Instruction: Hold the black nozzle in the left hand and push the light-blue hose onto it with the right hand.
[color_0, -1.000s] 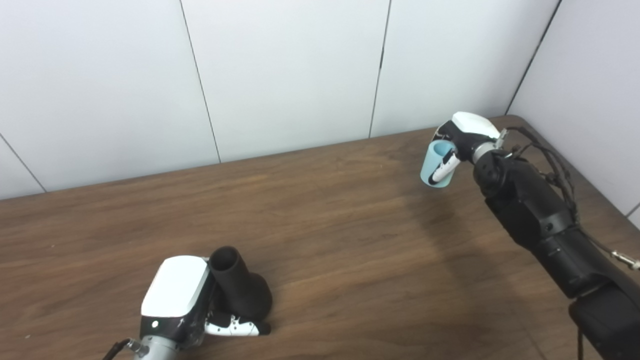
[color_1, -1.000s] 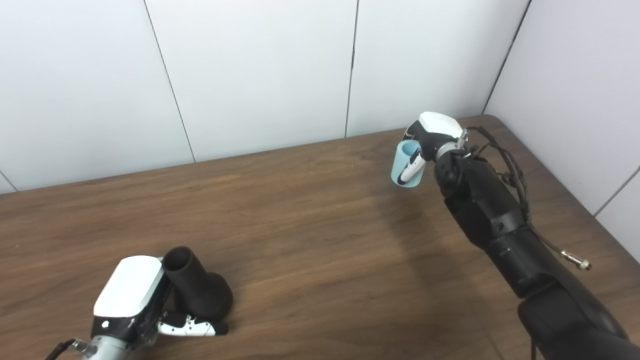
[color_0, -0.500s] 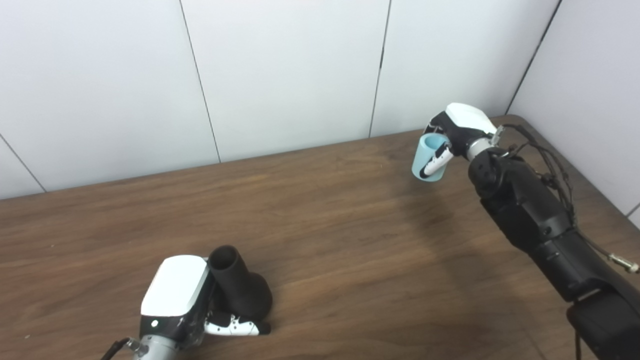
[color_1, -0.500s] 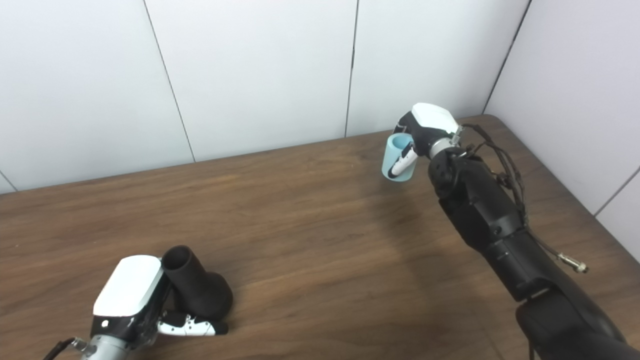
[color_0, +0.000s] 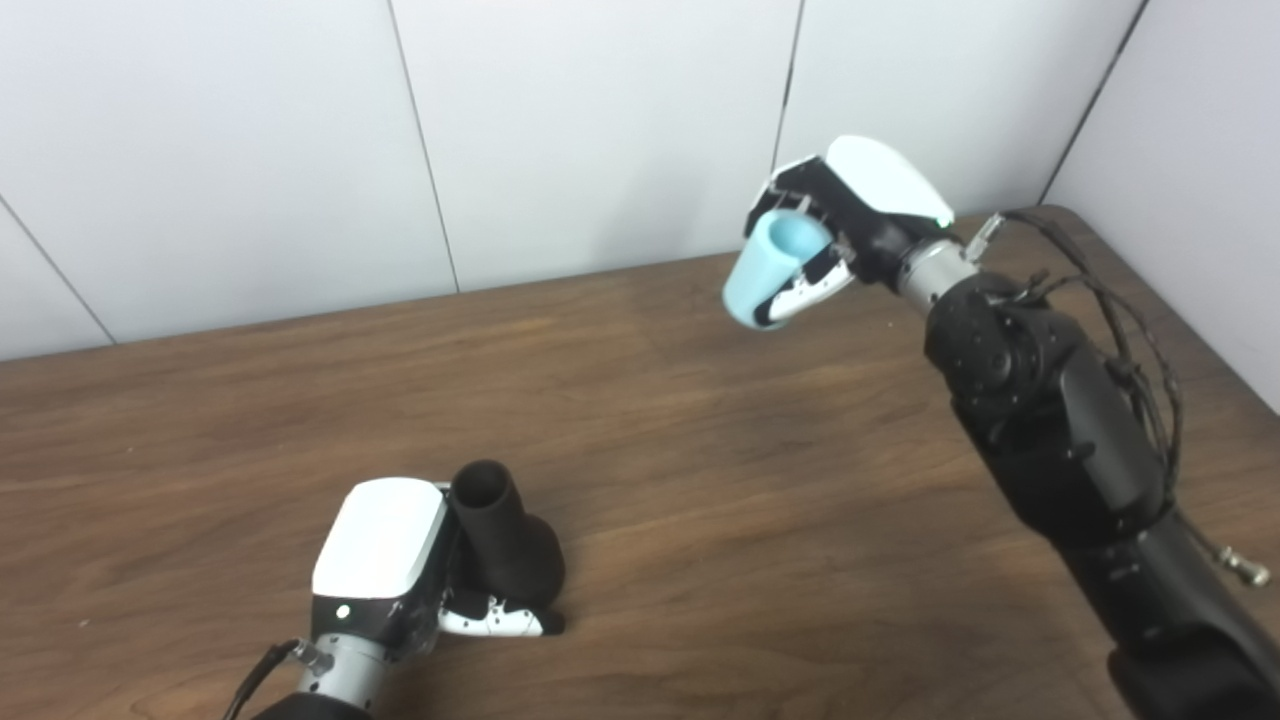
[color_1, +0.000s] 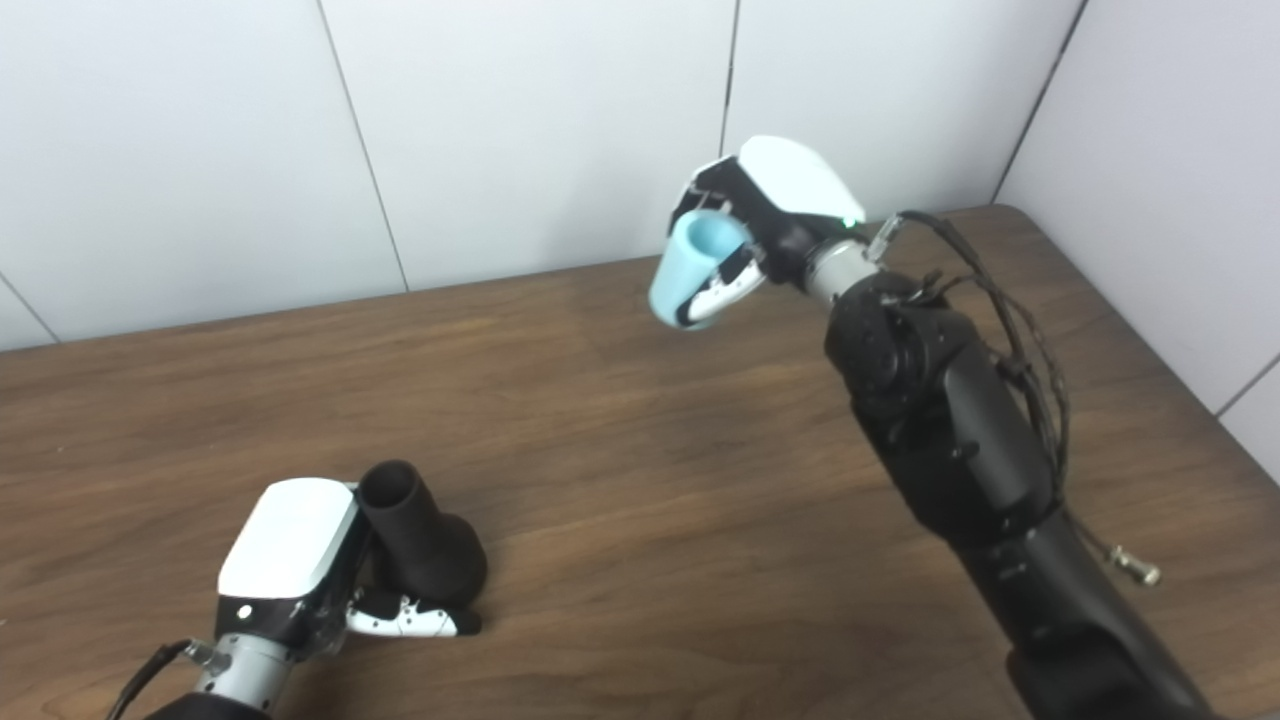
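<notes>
1. Nearest us, the left hand (color_0: 385, 560) sits low on the table (color_0: 700, 520), white back facing up, fingers wrapped round the nozzle (color_0: 505, 540).
2. The nozzle is black, flared end down on the wood, narrow open mouth tilted up and away, tucked just to the right of that hand. A white-and-black finger (color_0: 495, 622) curls across its base at the front.
3. Mid-table, bare brown wood between the two hands; they are well apart.
4. Farther back on the right, the right hand (color_1: 765, 215) is up in the air above the table's far side, clamped on the hose (color_1: 690, 265).
5. The hose is a short light-blue tube, tilted, open end showing toward the upper right, a finger lying along its side.
6. Behind everything, white wall panels (color_0: 600, 130).
</notes>
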